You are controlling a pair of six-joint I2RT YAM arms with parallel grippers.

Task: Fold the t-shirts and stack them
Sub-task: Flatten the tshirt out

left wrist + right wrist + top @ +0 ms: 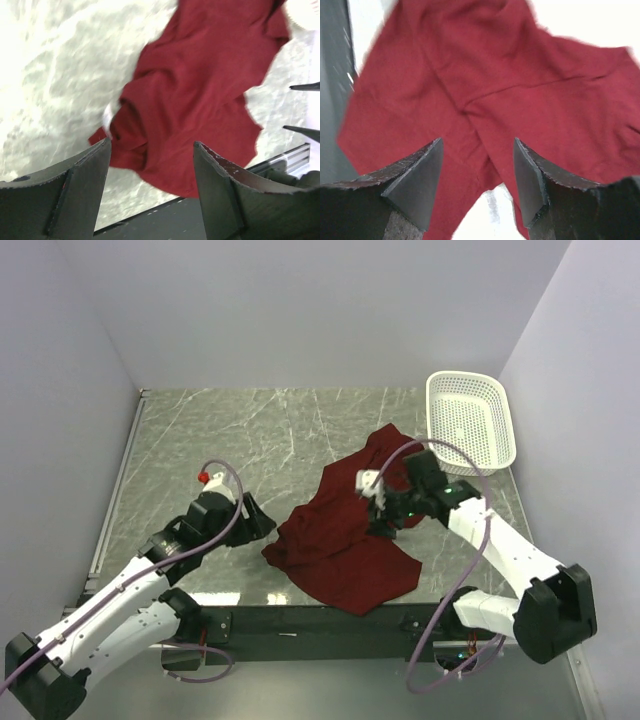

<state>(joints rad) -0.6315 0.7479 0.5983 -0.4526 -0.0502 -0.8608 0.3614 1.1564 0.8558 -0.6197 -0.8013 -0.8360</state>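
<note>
One maroon t-shirt [345, 540] lies rumpled and unfolded on the table [230, 430], its long axis slanting from just beside the near-left corner of the white basket [470, 420] away toward the table's near edge. At the middle of that heap the right gripper [477, 142] hovers over the cloth, jaws apart with nothing between them, so it looks the nearer arm. The left gripper [151, 144], likewise spread and empty, sits just off the shirt's edge farthest from the basket, facing the cloth.

- shirt [340, 550]: plain dark red, no print at all
- basket [470, 425]: white mesh
- table [240, 430]: grey-green marble look, white veins
- arms [120, 615]: white, cables [445, 445] purplish
</note>
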